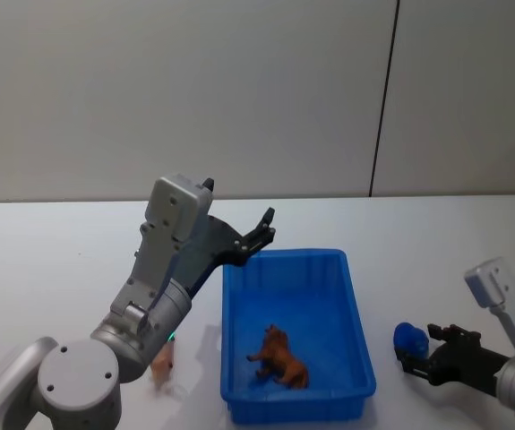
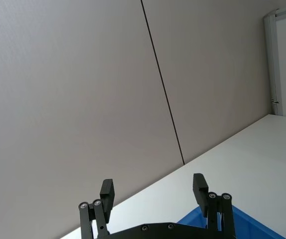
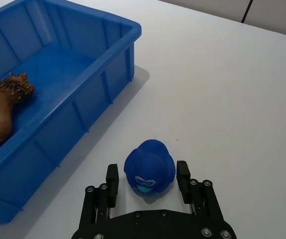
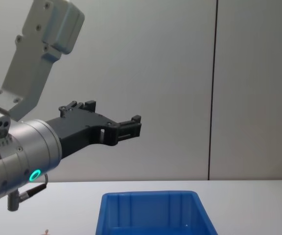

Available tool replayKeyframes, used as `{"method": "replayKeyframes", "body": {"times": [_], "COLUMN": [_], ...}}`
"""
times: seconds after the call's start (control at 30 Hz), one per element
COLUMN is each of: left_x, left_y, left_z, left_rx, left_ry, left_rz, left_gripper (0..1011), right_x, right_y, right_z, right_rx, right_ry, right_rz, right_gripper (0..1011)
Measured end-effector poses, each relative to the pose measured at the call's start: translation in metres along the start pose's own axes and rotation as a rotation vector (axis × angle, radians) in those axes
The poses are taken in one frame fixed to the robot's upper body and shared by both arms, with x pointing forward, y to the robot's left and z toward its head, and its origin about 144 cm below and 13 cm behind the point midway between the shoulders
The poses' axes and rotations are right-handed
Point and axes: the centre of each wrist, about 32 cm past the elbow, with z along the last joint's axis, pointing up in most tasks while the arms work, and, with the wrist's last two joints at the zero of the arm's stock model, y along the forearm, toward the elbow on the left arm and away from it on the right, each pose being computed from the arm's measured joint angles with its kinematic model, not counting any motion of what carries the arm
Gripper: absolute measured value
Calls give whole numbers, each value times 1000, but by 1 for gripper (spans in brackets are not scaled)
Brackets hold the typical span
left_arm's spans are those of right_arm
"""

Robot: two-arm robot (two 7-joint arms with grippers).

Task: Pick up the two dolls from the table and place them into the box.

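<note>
The left gripper [image 1: 266, 228] hangs wide open and empty above the far left corner of the box [image 1: 359, 322], in whose near half a brown doll [image 1: 279, 358] lies, while on the table [image 1: 60, 251] just right of the box the blue doll [image 1: 409, 339] sits squarely between the parted, unclamped jaws of the right gripper [image 3: 147, 168], plainly the nearer arm.

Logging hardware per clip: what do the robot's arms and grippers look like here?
Both arms are silver-grey rounded links, each carrying a pale grey boxy housing near the wrist. The left gripper and right gripper are black, with two flat parallel fingers on screw-studded linkages. A green ring light glows on the left arm.
</note>
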Motion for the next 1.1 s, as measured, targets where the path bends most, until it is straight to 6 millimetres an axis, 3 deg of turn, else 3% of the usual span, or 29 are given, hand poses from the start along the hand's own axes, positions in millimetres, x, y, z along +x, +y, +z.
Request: {"method": "replayKeyframes", "body": {"times": [0.37,0.67,1.1], "left_x": [0,0,0], "left_y": [0,0,0], "left_z": [0,0,0], "left_rx": [0,0,0], "left_ry": [0,0,0], "left_rz": [0,0,0], "left_gripper": [1001,1001,1001], "right_x": [-1,-4,-19], "right_y": [4,0,-10], "right_z": [0,7,39], "right_rx": [15,88,237], "right_ry": [14,-7,-68], "right_rz": [-10,-2,105], "right_gripper": [446,379,255]}}
